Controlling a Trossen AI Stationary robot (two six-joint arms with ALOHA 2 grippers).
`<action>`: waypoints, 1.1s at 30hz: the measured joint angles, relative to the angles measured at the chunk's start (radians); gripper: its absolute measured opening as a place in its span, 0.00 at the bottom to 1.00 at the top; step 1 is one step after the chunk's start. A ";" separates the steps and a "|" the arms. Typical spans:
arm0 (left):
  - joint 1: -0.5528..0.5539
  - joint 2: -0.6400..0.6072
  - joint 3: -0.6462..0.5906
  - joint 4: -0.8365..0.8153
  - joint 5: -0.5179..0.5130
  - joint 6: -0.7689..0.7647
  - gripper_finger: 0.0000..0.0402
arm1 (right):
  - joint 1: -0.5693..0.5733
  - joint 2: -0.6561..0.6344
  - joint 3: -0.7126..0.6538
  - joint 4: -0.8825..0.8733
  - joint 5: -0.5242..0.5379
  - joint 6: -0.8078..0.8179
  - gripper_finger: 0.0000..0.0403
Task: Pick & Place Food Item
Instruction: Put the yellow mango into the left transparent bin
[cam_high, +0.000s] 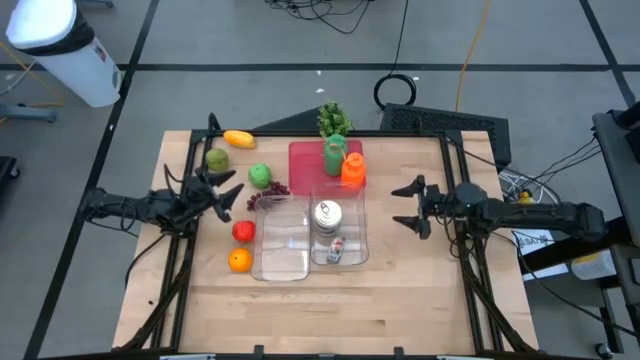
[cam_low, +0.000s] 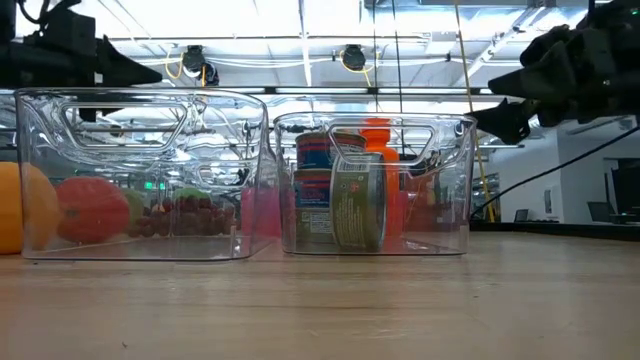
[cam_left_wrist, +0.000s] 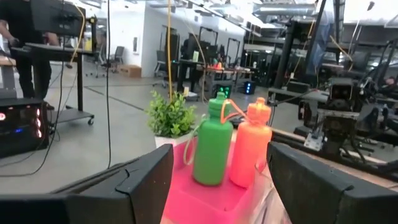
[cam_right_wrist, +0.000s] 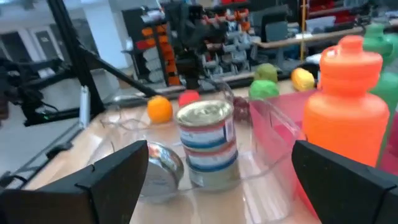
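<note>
Fruit lies on the table's left part: a yellow-orange piece (cam_high: 238, 139), two green apples (cam_high: 217, 159) (cam_high: 260, 175), dark grapes (cam_high: 275, 188), a red fruit (cam_high: 243, 231) and an orange (cam_high: 239, 260). Two clear bins sit mid-table: the left one (cam_high: 280, 240) holds nothing, the right one (cam_high: 345, 255) holds cans (cam_high: 328, 214). My left gripper (cam_high: 232, 190) hovers open above the table between the apples and the red fruit. My right gripper (cam_high: 398, 206) hovers open just right of the can bin. Both touch nothing.
A pink tray (cam_high: 305, 165) behind the bins carries a green bottle (cam_high: 334, 157) and an orange bottle (cam_high: 352, 168), with a small potted plant (cam_high: 333, 118) at the far edge. Bare wood lies along the near edge and right of the bins.
</note>
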 joint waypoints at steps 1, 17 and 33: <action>0.000 0.000 0.000 -0.011 0.000 -0.011 0.68 | -0.012 -0.013 0.000 0.004 -0.019 -0.002 0.93; 0.000 0.000 0.000 -0.172 -0.072 -0.249 0.68 | -0.243 -0.355 -0.001 -0.220 -0.139 -0.011 0.93; 0.309 0.486 0.435 -0.553 -0.062 -0.455 0.68 | -0.245 -0.354 -0.001 -0.256 -0.138 -0.011 0.93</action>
